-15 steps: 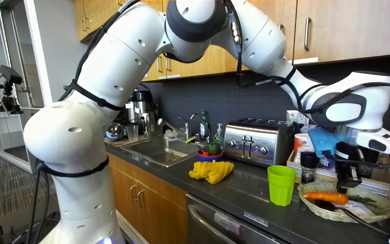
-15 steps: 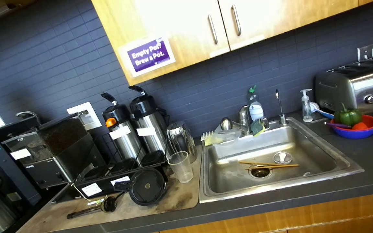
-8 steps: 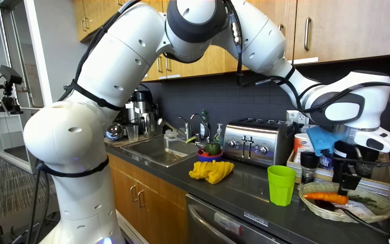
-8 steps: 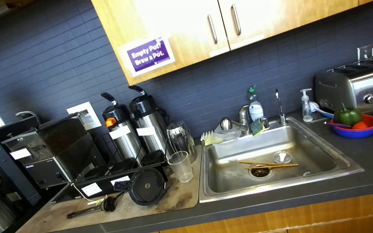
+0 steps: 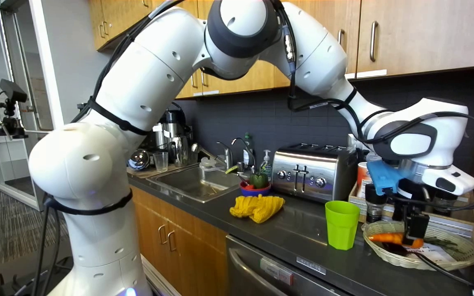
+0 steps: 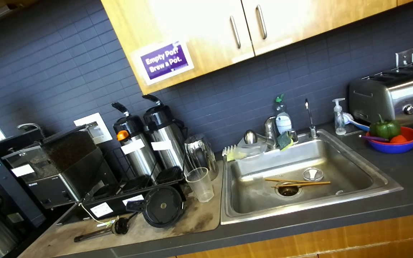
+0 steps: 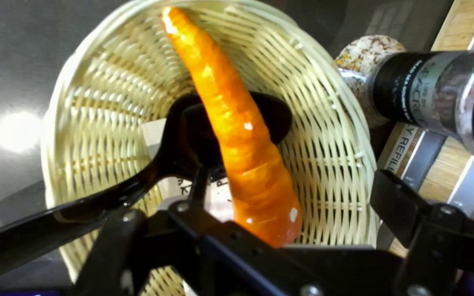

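The black metal gripper (image 7: 292, 179), jaws spread, is seemingly preparing to grasp the glossy, tapered orange carrot (image 7: 239, 127) beneath, requiring centred closing.

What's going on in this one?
A Franka Panda arm has its Robotiq gripper low over a wicker basket on the countertop. The jaws stand open, with the thick end of an orange carrot between them, ungripped. The carrot rests across a black ladle-like utensil whose handle sticks out over the basket's rim. A lime-green cup stands upright beside the basket.
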### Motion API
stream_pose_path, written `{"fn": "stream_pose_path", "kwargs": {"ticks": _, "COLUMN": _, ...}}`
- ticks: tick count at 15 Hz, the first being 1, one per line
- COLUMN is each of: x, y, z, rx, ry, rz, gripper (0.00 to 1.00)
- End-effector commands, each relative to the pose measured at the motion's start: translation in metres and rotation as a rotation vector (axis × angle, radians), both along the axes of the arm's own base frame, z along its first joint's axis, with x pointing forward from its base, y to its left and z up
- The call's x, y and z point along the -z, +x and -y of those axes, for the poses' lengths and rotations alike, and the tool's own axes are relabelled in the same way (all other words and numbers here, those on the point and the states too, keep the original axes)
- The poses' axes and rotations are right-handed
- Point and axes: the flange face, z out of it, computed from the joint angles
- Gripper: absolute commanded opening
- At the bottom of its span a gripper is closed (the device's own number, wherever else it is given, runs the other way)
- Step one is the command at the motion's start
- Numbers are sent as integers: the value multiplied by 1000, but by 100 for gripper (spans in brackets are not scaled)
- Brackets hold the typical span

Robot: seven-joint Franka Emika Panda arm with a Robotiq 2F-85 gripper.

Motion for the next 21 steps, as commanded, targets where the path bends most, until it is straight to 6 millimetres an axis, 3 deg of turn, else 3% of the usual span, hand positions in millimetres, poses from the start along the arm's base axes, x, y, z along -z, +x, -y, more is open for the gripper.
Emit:
{"fn": "stream_pose_path", "kwargs": {"ticks": 1, "x": 1, "y": -1, "z": 3, "rx": 11, "ry": 27, "rz": 11, "gripper": 100}}
{"fn": "stream_pose_path", "kwargs": {"ticks": 2, "x": 2, "y": -1, "z": 3, "rx": 13, "ry": 26, "rz": 10, "gripper": 94}}
{"fn": "stream_pose_path", "kwargs": {"ticks": 4, "x": 2, "y": -1, "z": 4, "rx": 17, "ry": 28, "rz": 11, "gripper": 68}}
{"fn": "stream_pose_path", "kwargs": {"ticks": 11, "x": 0, "y": -2, "z": 8, "rx": 25, "ry": 23, "rz": 16, "gripper": 14}}
{"fn": "stream_pose_path", "kwargs": {"ticks": 21, "x": -13, "y": 0, "z": 11, "rx": 33, "ry": -6, "rz": 39, "gripper": 14}}
